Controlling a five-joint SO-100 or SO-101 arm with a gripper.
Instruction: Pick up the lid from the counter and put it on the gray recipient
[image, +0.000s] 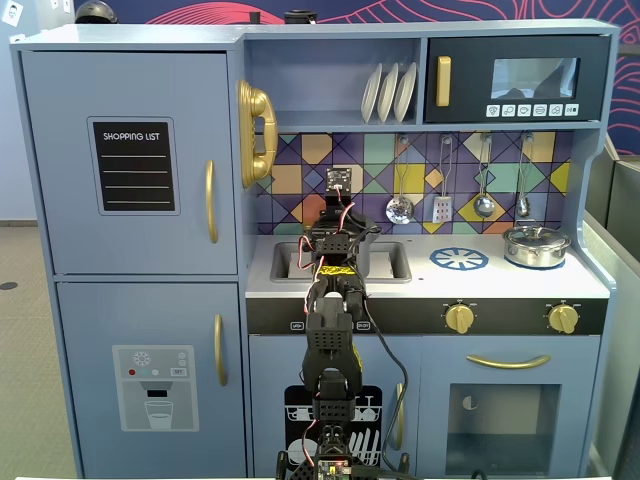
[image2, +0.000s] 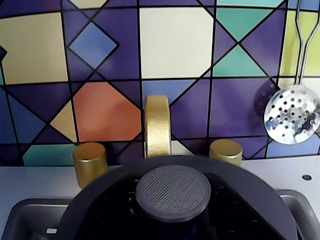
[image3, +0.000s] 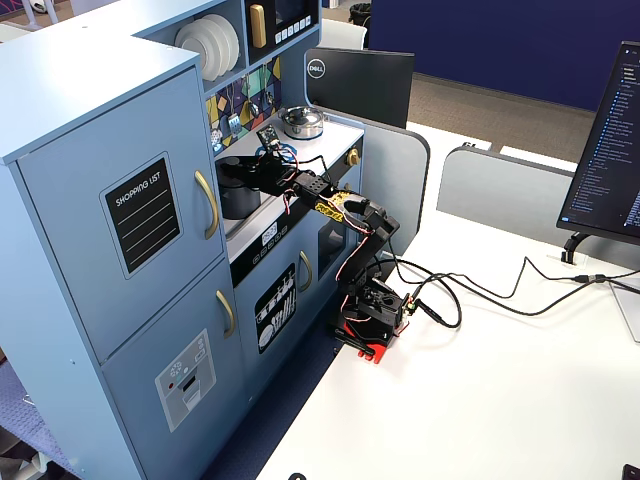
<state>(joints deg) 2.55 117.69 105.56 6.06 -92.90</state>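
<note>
We found the lid (image2: 173, 194) over the gray recipient (image3: 238, 187) in the sink (image: 390, 262), seemingly seated or nearly so. The gripper (image: 338, 224) hovered there; whether its jaws gripped, we couldn't tell. Release remained.

— Where's the arm (image3: 355, 240) right now?
— Stretched forward from its red base (image3: 362, 335), elbow bent high, forearm reaching level toward the toy kitchen in both fixed views.
— And the gripper (image3: 243, 168)?
— Out at the far end, over the sink area. Whether its jaws are parted or closed, none of the views shows.
</note>
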